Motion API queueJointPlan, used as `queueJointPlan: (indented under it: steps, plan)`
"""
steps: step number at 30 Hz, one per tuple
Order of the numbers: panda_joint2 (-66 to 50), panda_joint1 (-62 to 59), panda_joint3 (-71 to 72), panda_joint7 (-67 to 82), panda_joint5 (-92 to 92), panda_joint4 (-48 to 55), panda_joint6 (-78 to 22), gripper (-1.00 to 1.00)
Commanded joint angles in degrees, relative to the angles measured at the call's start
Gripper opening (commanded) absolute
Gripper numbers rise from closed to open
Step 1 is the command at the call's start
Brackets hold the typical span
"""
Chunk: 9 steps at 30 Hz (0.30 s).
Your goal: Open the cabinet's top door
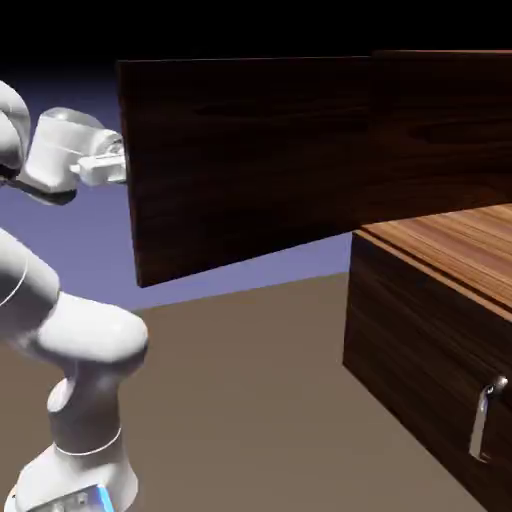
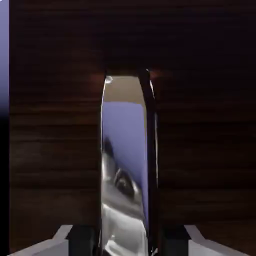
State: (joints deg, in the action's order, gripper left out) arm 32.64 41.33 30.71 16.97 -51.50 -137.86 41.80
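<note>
The top door (image 1: 250,160), a wide dark walnut panel, stands swung far out from the cabinet (image 1: 420,340) toward the exterior view's left. My gripper (image 1: 118,160) sits at the door's free left edge, its fingers hidden behind the panel. In the hand view the door (image 2: 200,150) fills the picture. Its bar handle (image 2: 127,165), shiny and reflective here, runs upright between my two dark fingertips (image 2: 82,240). My gripper (image 2: 127,242) is shut on that handle.
Behind the open door a lighter wood shelf (image 1: 455,245) shows on top of the lower part of the cabinet. The lower panel carries a silver lever handle (image 1: 485,415). My arm's white links (image 1: 80,350) rise at the lower left.
</note>
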Motion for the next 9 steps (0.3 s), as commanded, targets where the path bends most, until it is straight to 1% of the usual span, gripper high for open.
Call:
queueJointPlan:
  steps: [1, 8, 9]
  plan:
    - [-2.08, -1.06, 1.03, -1.23, 0.94, 1.93, -1.22, -1.00]
    - [-16.58, -7.23, 7.44, -11.24, 6.95, 15.83, -10.86, -1.00]
    - [-17.29, -7.47, 7.71, -11.79, 7.23, 16.52, -11.35, -1.00]
